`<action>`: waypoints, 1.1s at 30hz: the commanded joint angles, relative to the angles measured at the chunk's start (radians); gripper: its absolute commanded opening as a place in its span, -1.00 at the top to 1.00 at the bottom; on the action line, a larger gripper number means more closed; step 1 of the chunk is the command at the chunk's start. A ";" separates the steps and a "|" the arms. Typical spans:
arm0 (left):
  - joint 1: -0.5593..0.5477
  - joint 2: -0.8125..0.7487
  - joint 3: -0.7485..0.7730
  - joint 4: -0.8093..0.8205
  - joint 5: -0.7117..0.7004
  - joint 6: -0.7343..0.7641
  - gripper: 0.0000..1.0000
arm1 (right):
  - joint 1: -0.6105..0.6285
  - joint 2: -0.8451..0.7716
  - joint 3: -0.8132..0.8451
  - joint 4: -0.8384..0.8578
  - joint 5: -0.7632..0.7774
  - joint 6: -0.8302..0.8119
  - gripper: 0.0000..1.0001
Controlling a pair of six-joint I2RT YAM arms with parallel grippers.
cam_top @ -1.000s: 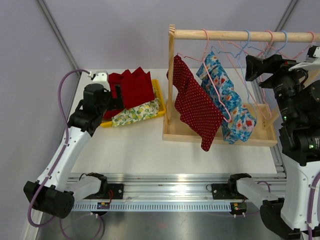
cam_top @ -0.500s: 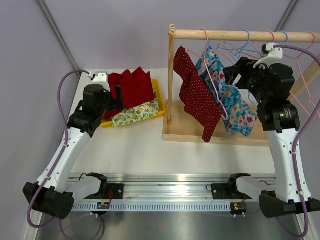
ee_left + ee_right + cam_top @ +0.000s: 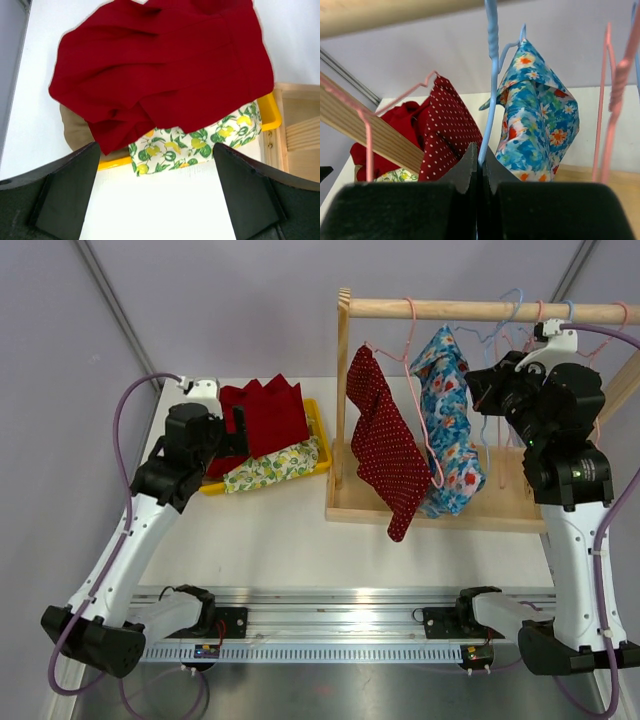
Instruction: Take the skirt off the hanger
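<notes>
A blue floral skirt (image 3: 445, 420) hangs on a light-blue wire hanger (image 3: 505, 315) from the wooden rod (image 3: 470, 310). My right gripper (image 3: 482, 390) is up at the rack just right of that skirt. In the right wrist view it (image 3: 481, 155) is shut on the blue hanger's wire (image 3: 491, 75), with the floral skirt (image 3: 540, 115) close behind and to the right. A red polka-dot skirt (image 3: 385, 450) hangs on a pink hanger to its left. My left gripper (image 3: 235, 430) hovers open and empty (image 3: 157, 200) over the table beside the yellow tray.
The yellow tray (image 3: 318, 430) holds a red cloth (image 3: 262, 415) and a lemon-print cloth (image 3: 195, 142). Empty pink hangers (image 3: 605, 100) hang right of the blue one. The rack's wooden base (image 3: 500, 505) and left post (image 3: 342, 390) stand at the table's right.
My right arm swung in from the right edge to the rack and its jaws closed on the blue hanger. Both hanging skirts shifted left and bunched. The left arm stayed put.
</notes>
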 commanded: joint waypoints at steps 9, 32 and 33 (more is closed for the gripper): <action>-0.524 0.184 0.784 -0.126 0.069 0.202 -0.98 | 0.000 -0.089 0.278 -0.044 -0.044 0.054 1.00; -1.025 0.533 0.647 0.455 0.419 -0.110 -0.98 | 0.002 -0.326 0.299 -0.271 -0.103 0.143 1.00; -1.025 0.553 0.657 0.451 0.412 -0.116 -0.98 | 0.002 -0.326 0.315 -0.275 -0.103 0.140 1.00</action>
